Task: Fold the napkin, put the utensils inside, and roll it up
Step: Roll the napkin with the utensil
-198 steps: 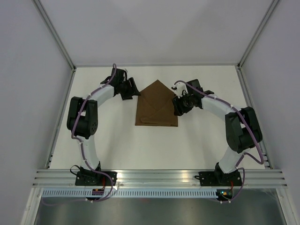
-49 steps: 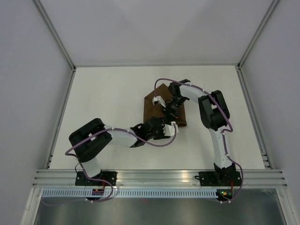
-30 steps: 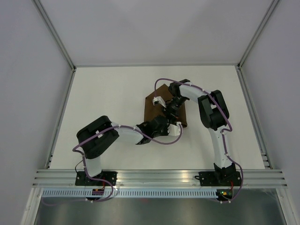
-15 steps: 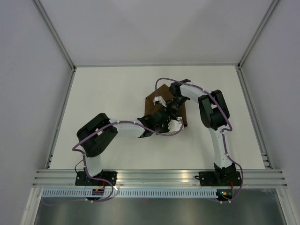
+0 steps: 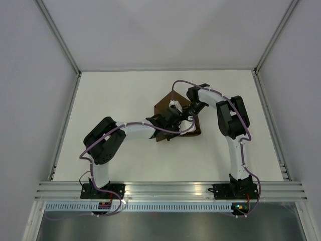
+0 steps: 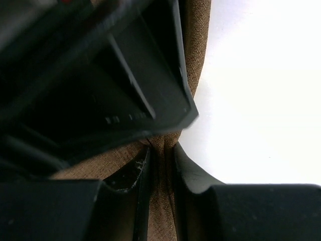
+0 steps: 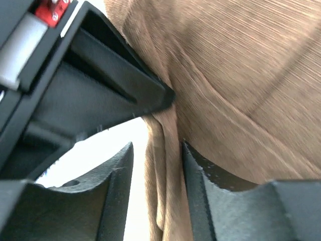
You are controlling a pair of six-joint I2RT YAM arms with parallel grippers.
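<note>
The dark brown napkin (image 5: 163, 107) lies bunched at mid-table, and both grippers meet over it. My left gripper (image 5: 174, 119) reaches in from the left. In the left wrist view it (image 6: 161, 150) is shut on an upright fold of the napkin (image 6: 196, 30). My right gripper (image 5: 189, 115) comes in from the far right. Its jaws (image 7: 155, 145) stand open around a hanging fold of the napkin (image 7: 241, 75), with white table showing between the cloth and one finger (image 7: 113, 170). The utensils are hidden or out of view.
White table (image 5: 115, 100) surrounds the cloth, bounded by grey side walls and an aluminium rail (image 5: 170, 190) at the near edge. A black part of the other gripper (image 6: 100, 75) fills the upper left of each wrist view, very close.
The left gripper has travelled towards the near edge over the napkin and closed on a fold. The right jaws have closed a little. The cloth's near edge has bunched up.
</note>
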